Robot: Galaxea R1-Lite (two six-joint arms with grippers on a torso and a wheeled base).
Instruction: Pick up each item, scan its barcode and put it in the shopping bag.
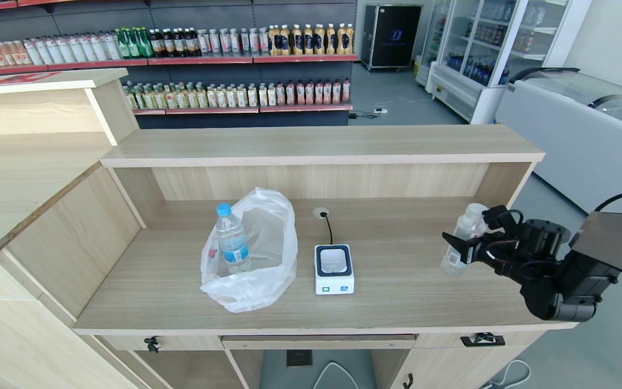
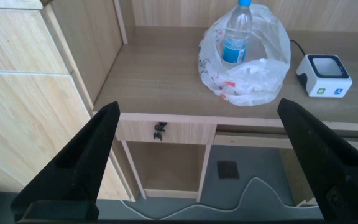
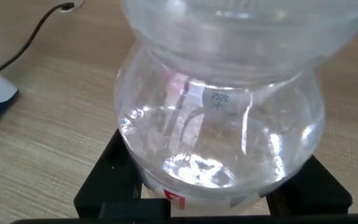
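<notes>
The right end effector (image 1: 461,247) is clenched on the clear bottle (image 1: 465,226), which is being lifted near the surface's (image 1: 397,302) right edge, close to the side wall. Bare wood lies between it and the scanner (image 1: 333,268) at mid-surface. Just beside the scanner, the shopping bag (image 1: 259,265) gapes open with a blue-capped bottle (image 1: 231,237) upright inside. The left end effector (image 2: 197,109) hangs released, fingers wide, off the front left edge.
</notes>
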